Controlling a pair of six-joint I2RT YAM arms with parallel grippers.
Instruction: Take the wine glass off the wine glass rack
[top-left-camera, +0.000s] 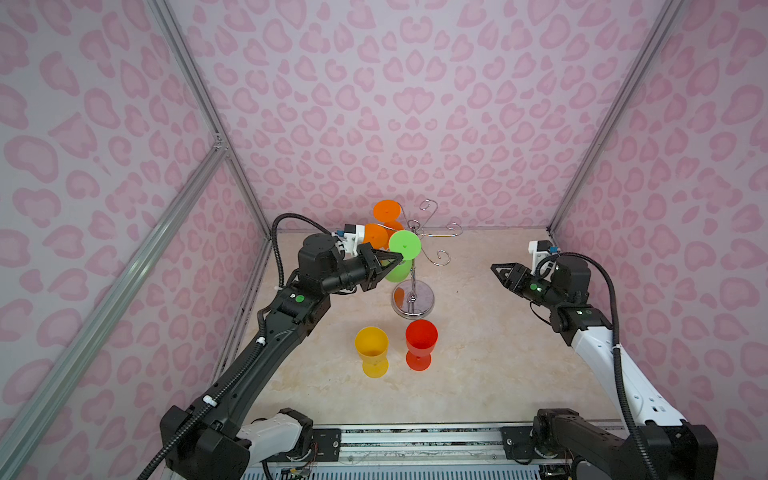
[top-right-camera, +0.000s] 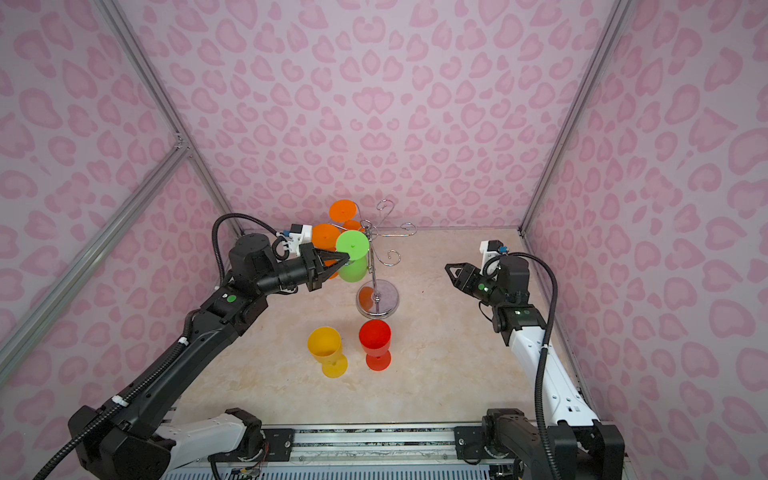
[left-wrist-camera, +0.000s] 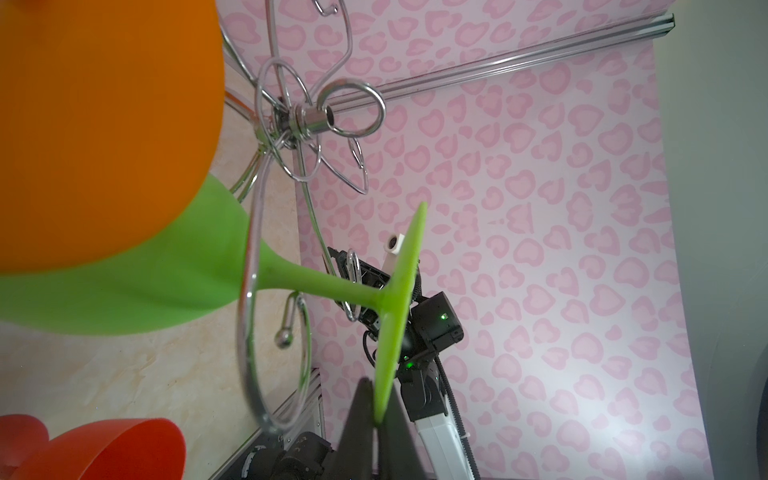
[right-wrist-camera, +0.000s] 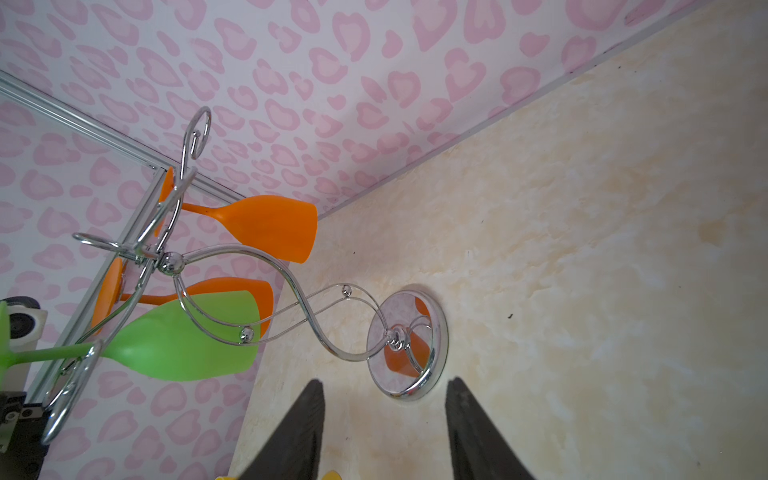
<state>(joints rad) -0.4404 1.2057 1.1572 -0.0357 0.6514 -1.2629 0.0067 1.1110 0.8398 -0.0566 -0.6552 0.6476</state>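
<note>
In both top views my left hand (top-left-camera: 397, 259) meets the green wine glass (top-left-camera: 405, 245), which hangs foot-up on the wine glass rack (top-left-camera: 412, 297). My right hand (top-left-camera: 494, 268) hovers well aside, parted and empty. Only the left wrist view shows my fingers (left-wrist-camera: 359, 415) clamped on the foot's rim. The right wrist view shows the stem inside a rack arm.

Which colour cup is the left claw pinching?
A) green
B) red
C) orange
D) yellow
A: the left claw is shut on the edge of the flat foot of the green wine glass, while the red glass and the yellow glass stand apart from it.
</note>
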